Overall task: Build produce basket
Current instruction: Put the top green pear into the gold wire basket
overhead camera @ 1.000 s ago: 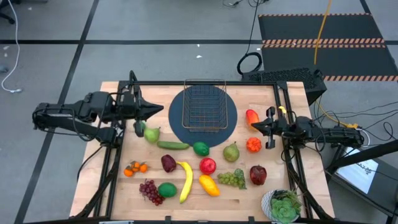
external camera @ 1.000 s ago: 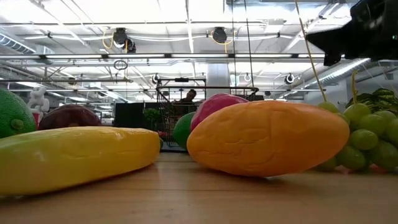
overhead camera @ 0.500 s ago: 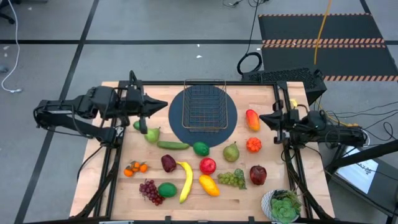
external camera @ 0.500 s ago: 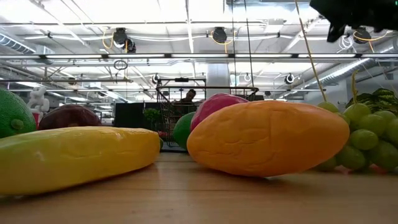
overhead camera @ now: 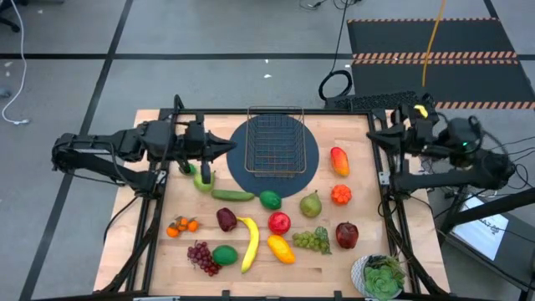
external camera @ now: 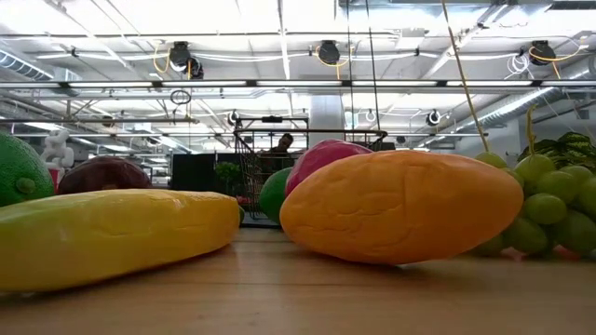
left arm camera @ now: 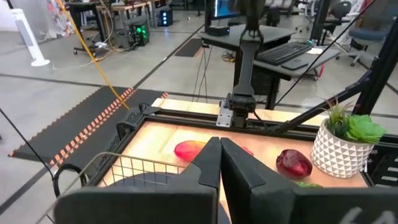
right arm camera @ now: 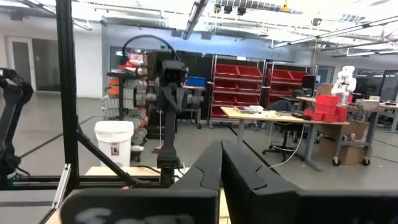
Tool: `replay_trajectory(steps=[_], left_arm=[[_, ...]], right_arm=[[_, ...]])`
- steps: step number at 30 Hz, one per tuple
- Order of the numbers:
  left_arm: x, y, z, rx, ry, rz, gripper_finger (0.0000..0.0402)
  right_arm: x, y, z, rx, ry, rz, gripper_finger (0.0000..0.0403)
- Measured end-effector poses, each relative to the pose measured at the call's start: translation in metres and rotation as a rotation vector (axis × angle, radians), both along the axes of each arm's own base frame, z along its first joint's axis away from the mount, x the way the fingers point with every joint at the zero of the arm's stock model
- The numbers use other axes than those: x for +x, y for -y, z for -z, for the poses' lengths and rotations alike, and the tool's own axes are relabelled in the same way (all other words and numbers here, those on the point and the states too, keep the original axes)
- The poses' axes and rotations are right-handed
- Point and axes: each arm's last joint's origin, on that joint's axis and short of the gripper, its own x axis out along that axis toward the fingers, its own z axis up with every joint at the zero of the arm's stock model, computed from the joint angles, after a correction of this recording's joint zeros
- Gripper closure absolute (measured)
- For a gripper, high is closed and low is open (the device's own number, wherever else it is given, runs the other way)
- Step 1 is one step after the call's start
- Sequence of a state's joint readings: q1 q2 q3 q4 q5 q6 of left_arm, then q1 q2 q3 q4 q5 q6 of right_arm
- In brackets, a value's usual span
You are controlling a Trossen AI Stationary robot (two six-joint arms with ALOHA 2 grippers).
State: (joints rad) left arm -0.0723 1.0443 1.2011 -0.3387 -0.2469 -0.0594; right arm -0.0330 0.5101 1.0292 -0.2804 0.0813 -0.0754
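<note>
Sitting empty on the round dark-blue mat (overhead camera: 239,173), the basket (overhead camera: 274,143) is at the table's far middle. We see the produce (overhead camera: 269,200) scattered on the wood nearer the front. Our left gripper (overhead camera: 227,146) hovers at the mat's left edge, fingers pressed together. Our right gripper (overhead camera: 371,134) is raised near the far right corner, fingers together too.

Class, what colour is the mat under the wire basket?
Dark blue; the mat under the basket shows best in the high view.
</note>
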Motion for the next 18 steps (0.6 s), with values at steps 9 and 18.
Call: replay_trajectory(steps=[9, 18], left_arm=[[0.004, 0.0, -0.003, -0.102, 0.058, -0.015, 0.0382], [0.004, 0.0, -0.004, -0.115, 0.077, -0.016, 0.0395]], right_arm=[[0.018, 0.001, -0.072, 0.004, -0.053, 0.004, 0.0403], [0.047, 0.005, -0.085, 0.26, -0.09, 0.109, 0.0403]])
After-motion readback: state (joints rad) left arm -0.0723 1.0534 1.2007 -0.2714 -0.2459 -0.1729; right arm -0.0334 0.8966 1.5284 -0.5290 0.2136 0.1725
